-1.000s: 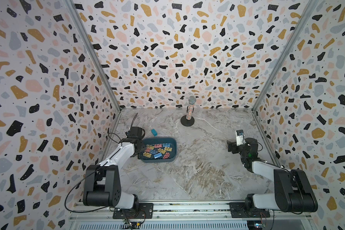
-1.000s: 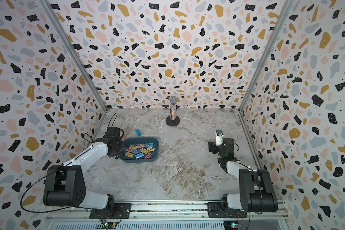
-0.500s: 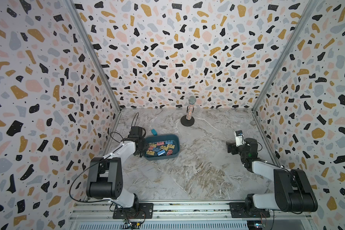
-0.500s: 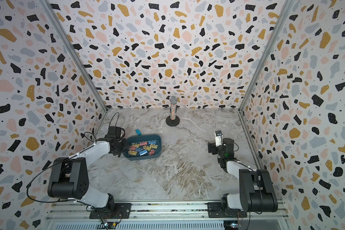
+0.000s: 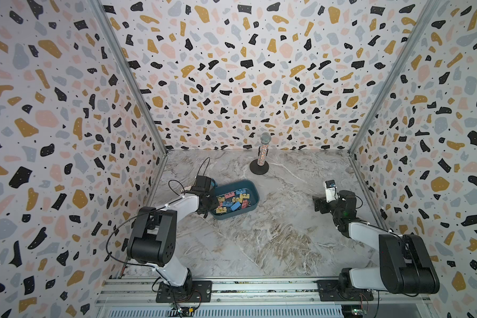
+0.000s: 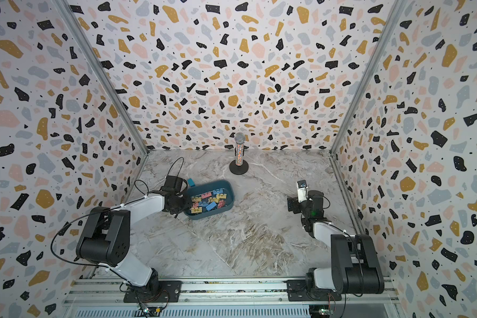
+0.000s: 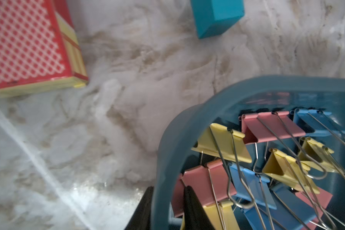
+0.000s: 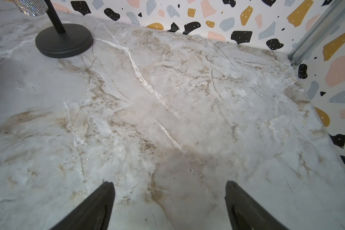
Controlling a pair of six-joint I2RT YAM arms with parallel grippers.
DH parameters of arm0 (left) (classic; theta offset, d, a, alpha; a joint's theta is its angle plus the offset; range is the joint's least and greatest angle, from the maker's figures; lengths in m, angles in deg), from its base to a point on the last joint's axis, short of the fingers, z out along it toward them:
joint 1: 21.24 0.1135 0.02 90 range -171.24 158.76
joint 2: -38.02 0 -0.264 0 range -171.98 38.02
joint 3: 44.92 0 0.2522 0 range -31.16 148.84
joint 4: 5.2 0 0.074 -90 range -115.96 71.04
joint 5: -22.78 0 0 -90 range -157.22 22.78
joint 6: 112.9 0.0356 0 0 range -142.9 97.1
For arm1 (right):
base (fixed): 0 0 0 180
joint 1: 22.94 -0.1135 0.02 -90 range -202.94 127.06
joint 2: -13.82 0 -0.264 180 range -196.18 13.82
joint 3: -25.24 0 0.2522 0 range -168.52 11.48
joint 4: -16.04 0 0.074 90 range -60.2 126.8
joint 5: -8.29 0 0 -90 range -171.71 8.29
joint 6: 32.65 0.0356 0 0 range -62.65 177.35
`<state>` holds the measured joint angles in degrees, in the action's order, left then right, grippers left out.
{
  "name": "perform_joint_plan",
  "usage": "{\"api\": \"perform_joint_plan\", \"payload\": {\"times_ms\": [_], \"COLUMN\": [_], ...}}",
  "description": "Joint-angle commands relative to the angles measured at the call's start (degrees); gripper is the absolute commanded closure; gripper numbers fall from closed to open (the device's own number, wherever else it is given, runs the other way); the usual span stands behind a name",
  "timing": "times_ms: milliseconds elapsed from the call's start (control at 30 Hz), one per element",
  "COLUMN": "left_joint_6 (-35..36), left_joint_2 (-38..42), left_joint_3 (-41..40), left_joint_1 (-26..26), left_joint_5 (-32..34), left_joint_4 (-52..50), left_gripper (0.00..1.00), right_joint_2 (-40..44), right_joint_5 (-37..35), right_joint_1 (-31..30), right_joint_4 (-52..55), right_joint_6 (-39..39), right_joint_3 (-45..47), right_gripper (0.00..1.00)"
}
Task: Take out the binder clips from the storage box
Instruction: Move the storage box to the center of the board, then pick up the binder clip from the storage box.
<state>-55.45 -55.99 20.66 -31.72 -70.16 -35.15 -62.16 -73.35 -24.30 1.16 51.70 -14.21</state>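
Binder clips (image 5: pixel 236 206) piled in the storage box (image 5: pixel 233 216), my left gripper (image 7: pixel 168 199) pinching its wall.
The box sits on the left of the table (image 5: pixel 259 242); my right gripper (image 8: pixel 169 189) hangs spread wide, well apart from it.

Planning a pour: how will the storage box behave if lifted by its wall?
The storage box looks thin plastic, probably light and slightly flexible. Pinched at one end by the left gripper, it would likely tilt, sliding the loose binder clips.
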Motion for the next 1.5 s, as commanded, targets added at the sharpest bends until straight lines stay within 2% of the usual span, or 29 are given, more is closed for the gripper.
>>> {"api": "perform_joint_plan", "payload": {"times_ms": [0, 300, 600, 733, 1067, 1467], "left_joint_6": [1.1, 3.6, 7.6, 8.8, 9.2, 8.6], "left_joint_2": [-0.4, -2.0, -3.6, -4.0, -5.7, -4.3], "left_joint_3": [2.5, 4.8, 7.9, 8.7, 9.7, 8.3], "left_joint_1": [-1.0, -1.1, -1.1, -1.1, -1.1, -1.1], "left_joint_5": [-0.2, 0.3, 0.0, 0.3, 0.6, 0.4], "left_joint_4": [1.2, 1.1, 0.7, 0.8, 1.0, 2.0], "left_gripper": [0.72, 0.72, 0.72, 0.7, 0.7, 0.69], "right_joint_2": [5.6, 10.9, 8.9, 6.9, 2.6, -8.3], "right_joint_5": [1.8, 14.1, 20.9, 21.2, 19.7, 16.4], "right_joint_1": [-0.3, -1.7, -11.9, -17.4, -24.7, -34.0], "right_joint_4": [5.1, 15.4, 26.6, 30.7, 32.3, 34.1], "right_joint_6": [-1.5, -2.9, -11.2, -16.1, -19.2, -26.2], "right_joint_3": [-3.8, -9.9, -17.8, -21.1, -24.0, -33.9], "right_gripper": [0.1, 0.14, 0.16, 0.17, 0.22, 0.38]}}
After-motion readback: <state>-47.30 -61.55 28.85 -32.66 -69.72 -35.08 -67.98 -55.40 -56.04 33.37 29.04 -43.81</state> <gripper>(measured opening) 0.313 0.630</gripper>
